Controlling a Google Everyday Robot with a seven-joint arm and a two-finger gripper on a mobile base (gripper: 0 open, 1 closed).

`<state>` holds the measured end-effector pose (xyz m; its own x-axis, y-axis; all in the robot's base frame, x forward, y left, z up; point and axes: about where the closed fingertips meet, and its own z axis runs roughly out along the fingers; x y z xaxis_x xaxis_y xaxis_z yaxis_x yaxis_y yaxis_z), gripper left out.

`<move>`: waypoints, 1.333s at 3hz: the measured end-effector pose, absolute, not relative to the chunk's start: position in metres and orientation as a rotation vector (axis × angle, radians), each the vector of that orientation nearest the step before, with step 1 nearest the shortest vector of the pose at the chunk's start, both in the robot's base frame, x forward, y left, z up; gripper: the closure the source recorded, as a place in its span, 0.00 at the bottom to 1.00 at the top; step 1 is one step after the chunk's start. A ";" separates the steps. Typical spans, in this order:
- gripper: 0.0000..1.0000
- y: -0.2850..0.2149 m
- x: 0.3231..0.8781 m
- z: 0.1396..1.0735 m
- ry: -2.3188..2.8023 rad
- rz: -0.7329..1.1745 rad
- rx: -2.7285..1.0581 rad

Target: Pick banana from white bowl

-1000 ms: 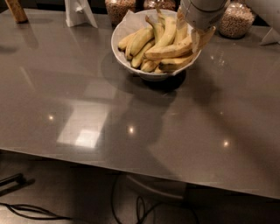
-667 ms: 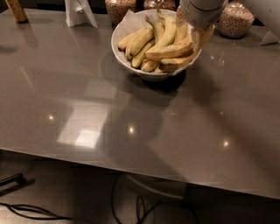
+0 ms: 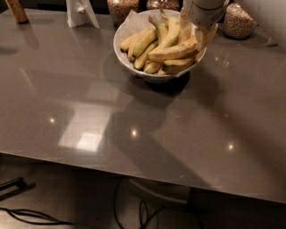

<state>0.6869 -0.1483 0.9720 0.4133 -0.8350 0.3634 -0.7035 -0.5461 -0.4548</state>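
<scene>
The white bowl (image 3: 134, 57) stands at the back of the grey table (image 3: 134, 129), lined with white paper and filled with several bananas. The banana (image 3: 172, 52), long, yellow and brown-speckled, lies across the top of the pile and points right. My gripper (image 3: 197, 35) comes down from the top edge over the bowl's right rim, right at the banana's right end. The shorter yellow-green bananas (image 3: 142, 41) lie to the left in the bowl. The arm hides the far right of the bowl.
Glass jars of grains (image 3: 238, 22) stand behind the bowl, and another jar (image 3: 121, 7) is at the back. A white stand (image 3: 80, 12) and a brown object (image 3: 17, 10) are at the back left. Cables (image 3: 40, 218) lie on the floor below the table's front edge.
The gripper stays at the right side of the bowl by the banana's end. No clear movement of the bananas or the bowl.
</scene>
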 end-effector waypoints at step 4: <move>0.89 -0.160 0.684 0.952 1.439 -0.786 -2.461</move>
